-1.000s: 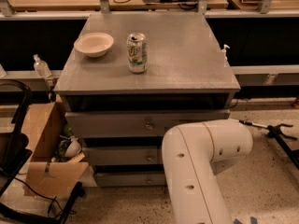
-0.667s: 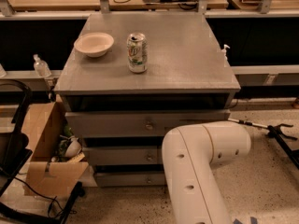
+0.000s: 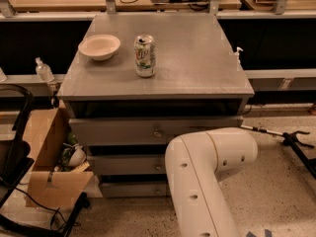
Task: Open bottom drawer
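Grey flat-topped cabinet [image 3: 197, 58], plain: matching grey fronts down to the bottom drawer [image 3: 128, 189], with a dull silver round knob [image 3: 157, 190]. On top, left, a cream round bowl [image 3: 99, 46] and a white-and-green printed drinks can [image 3: 144, 56] with silver lid. Near right, a cream-white robot arm [image 3: 197, 181] dotted with small dark holes, its gripper out of sight; near left, a tan cardboard box [image 3: 47, 147]; pale speckled floor [image 3: 276, 196].

Can [image 3: 145, 56] right of bowl [image 3: 99, 46]; claw perhaps behind arm [image 3: 207, 177]

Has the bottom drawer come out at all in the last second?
No. The bottom drawer front sits where it did under the middle drawer; the hand is out of view.
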You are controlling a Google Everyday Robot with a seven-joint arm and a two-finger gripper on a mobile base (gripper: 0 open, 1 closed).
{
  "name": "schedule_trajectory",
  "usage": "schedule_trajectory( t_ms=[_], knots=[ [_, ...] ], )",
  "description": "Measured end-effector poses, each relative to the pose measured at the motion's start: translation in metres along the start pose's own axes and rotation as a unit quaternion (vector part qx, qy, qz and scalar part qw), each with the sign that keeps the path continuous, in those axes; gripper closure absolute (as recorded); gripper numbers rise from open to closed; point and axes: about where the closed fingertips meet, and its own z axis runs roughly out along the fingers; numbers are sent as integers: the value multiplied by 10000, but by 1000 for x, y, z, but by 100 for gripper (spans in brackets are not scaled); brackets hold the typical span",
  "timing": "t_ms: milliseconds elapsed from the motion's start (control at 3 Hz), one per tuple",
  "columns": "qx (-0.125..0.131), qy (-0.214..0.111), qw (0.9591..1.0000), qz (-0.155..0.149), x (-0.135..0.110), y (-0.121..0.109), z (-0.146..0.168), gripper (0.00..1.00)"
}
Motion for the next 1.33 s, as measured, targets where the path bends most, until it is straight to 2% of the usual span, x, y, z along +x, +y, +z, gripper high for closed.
schedule_trajectory(
  t_ms=[333,1000,1333],
  knots=[
    [0,0,10000,0,0,0,0,0],
    [-19,-3,10000,-10,-1,2,1,49],
    [-130,167,9998,-72,0,14,-11,81]
  ],
)
